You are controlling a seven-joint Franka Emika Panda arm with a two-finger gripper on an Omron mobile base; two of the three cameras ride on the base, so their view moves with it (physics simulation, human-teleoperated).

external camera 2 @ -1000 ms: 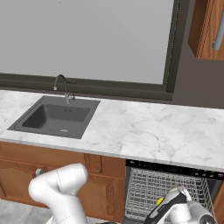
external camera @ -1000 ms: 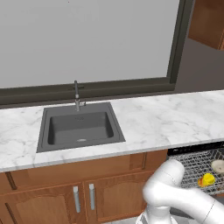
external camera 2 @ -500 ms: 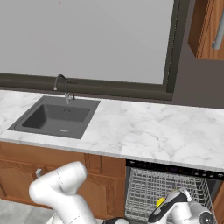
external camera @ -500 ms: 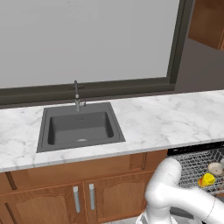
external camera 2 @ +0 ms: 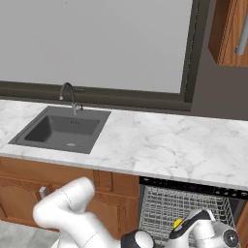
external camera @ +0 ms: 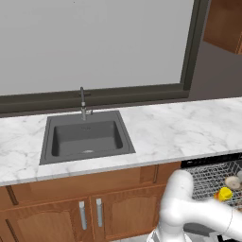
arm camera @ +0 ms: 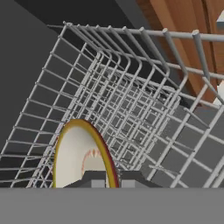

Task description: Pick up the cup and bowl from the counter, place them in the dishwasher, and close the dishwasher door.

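Observation:
In the hand view my gripper is shut on the rim of the bowl, which is pale inside with a yellow-brown edge. The bowl hangs tilted just over the silver wire rack of the open dishwasher. From the left base view the bowl appears as a beige disc in the rack, with the yellow cup right beside it. From the right base view the cup peeks out behind my white hand. The dishwasher door is partly in view.
The white marble counter carries a dark inset sink with a faucet. Brown cabinet doors lie below it, left of the dishwasher. My arm's elbow stands in front of those cabinets.
My arm has shifted only slightly, with the elbow a little higher. The gripper stays shut on the bowl over the rack.

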